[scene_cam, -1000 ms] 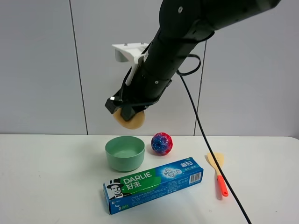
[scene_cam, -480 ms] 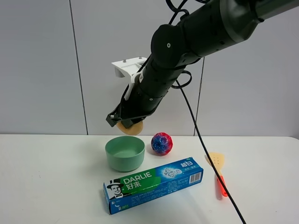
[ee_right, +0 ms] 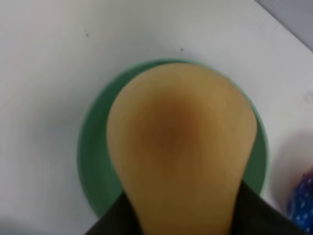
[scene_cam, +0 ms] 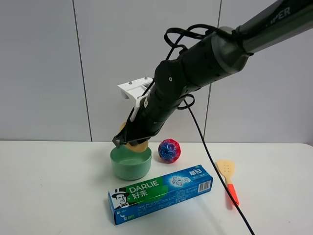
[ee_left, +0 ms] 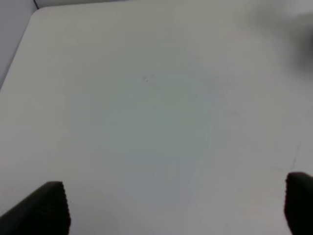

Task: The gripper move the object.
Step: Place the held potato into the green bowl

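Note:
My right gripper (scene_cam: 128,139) is shut on the tan-peach egg-shaped object (scene_cam: 137,144), which hangs just over the rim of a green bowl (scene_cam: 130,165) in the exterior view. In the right wrist view the object (ee_right: 178,147) with its reddish blush fills the middle, directly above the green bowl (ee_right: 95,161); the fingers show only as dark edges low in the frame. My left gripper (ee_left: 176,205) is open over bare white table, out of the exterior view.
A blue-and-red speckled ball (scene_cam: 169,150) sits right of the bowl. A blue and green Darlie toothpaste box (scene_cam: 160,193) lies in front. An orange-handled spatula (scene_cam: 228,179) lies at the right. The arm's black cable (scene_cam: 215,171) trails across the table.
My right arm has lowered with the object, from well above the bowl down to its rim. The left gripper's earlier state is not shown.

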